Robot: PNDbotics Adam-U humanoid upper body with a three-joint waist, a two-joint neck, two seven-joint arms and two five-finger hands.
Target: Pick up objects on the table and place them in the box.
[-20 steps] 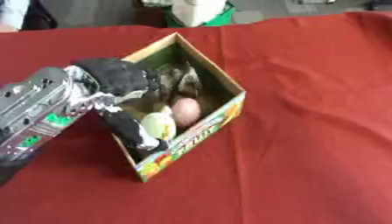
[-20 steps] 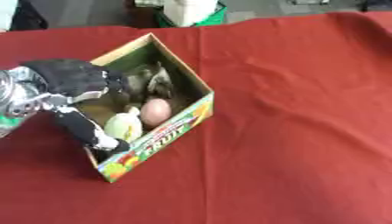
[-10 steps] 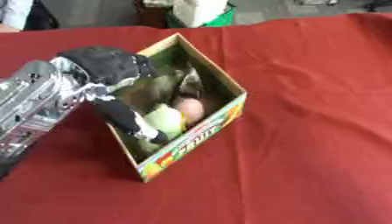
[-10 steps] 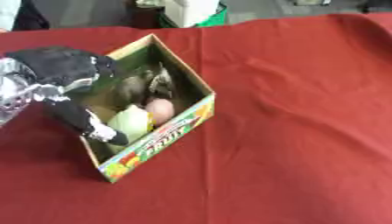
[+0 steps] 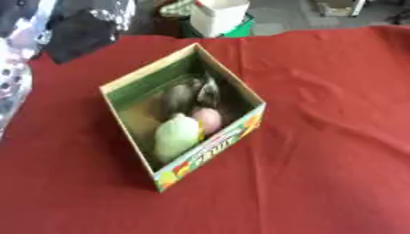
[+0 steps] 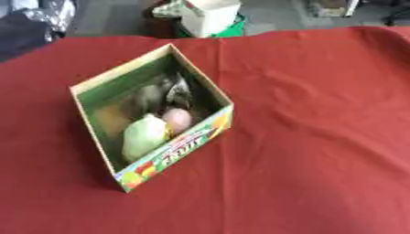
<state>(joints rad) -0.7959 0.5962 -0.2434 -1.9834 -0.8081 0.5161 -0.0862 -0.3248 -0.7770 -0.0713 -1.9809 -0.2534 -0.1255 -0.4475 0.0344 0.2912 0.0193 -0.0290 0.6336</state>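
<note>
An open cardboard box [image 5: 228, 139] with a green lining and "FRUIT" printed on its front stands askew, left of centre on the red cloth. Inside lie a pale green fruit [image 5: 176, 136], a pink round thing [image 5: 209, 119] and grey, dark things [image 5: 192, 91] toward the back. My left hand [image 5: 80, 31] is a blurred black shape at the upper left, well clear of the box and holding nothing that I can see. A strip of its silver arm [image 5: 12, 87] runs along the left edge. My right hand shows in neither view.
The red cloth [image 6: 320, 137] covers the table, with wide bare cloth to the right of the box and in front of it. Past the far edge stand a white container [image 5: 218, 14] and some green clutter.
My left hand has come up out of the box and drawn back to the upper left. The green fruit now lies in the box with nothing over it. The box has stayed where it was.
</note>
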